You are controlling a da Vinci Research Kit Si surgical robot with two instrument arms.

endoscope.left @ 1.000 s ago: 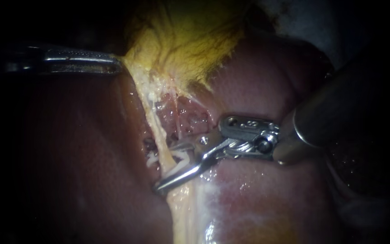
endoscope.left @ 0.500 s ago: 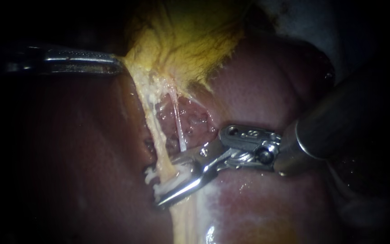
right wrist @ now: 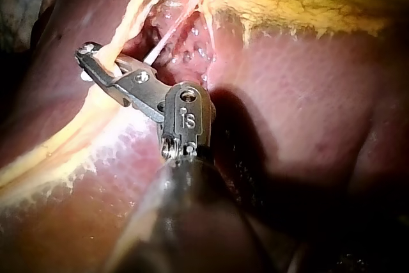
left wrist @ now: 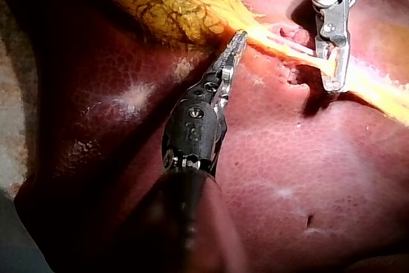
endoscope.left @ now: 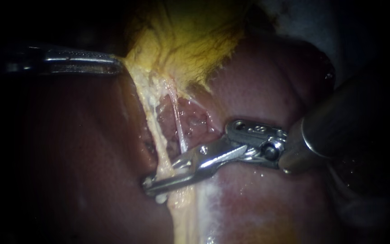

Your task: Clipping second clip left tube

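Left tube (endoscope.left: 158, 140) now squeezed by R instrument (endoscope.left: 152, 184).

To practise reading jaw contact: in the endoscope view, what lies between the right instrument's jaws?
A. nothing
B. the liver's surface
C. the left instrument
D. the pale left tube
D: the right instrument has both jaws pressed on the pale left tube, one from each side.
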